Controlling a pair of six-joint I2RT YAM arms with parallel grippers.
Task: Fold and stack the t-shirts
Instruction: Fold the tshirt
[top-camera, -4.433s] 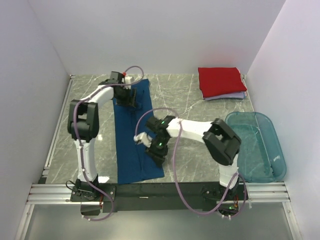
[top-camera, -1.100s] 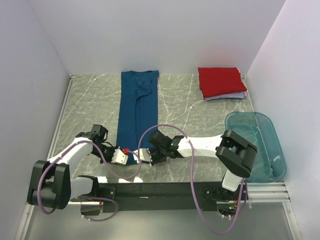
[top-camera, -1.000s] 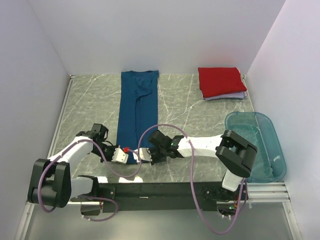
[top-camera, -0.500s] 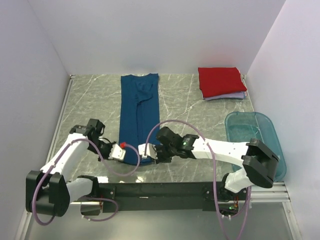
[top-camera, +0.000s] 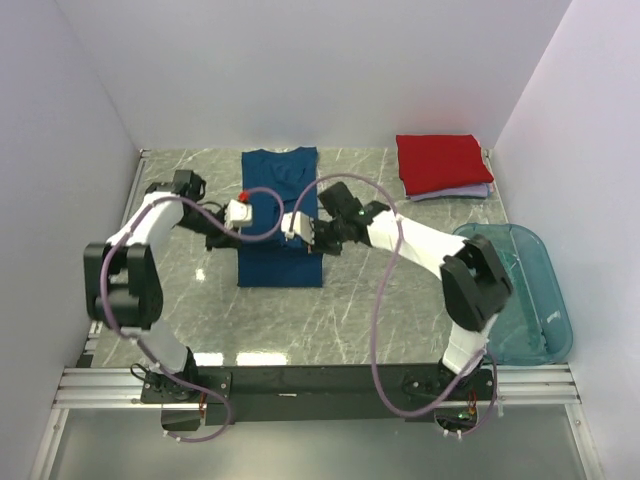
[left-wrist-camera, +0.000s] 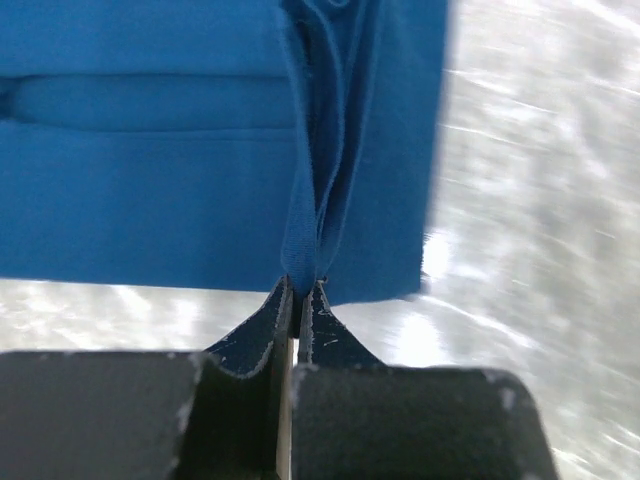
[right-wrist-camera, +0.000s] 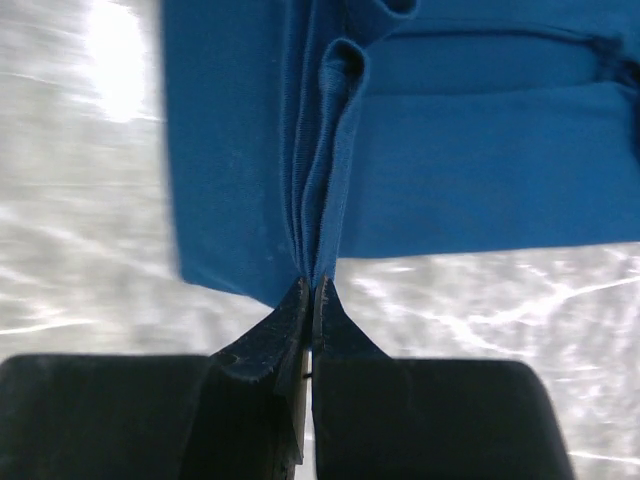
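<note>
Pinching a raised fold of the dark blue t-shirt (top-camera: 280, 262) with the left gripper (left-wrist-camera: 297, 300), clamped tight on cloth; likewise with the right gripper (right-wrist-camera: 308, 292). Spread along the table's (top-camera: 380, 300) far edge, left of centre. Stacked in the far right corner: red t-shirt (top-camera: 442, 162) over lavender t-shirt (top-camera: 455, 193).

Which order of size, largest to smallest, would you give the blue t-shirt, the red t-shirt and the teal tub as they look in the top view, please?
1. teal tub
2. dark blue t-shirt
3. red t-shirt
The tub lies nearer the camera, so its lead over the blue shirt is unsure; the red one is plainly smallest.
</note>
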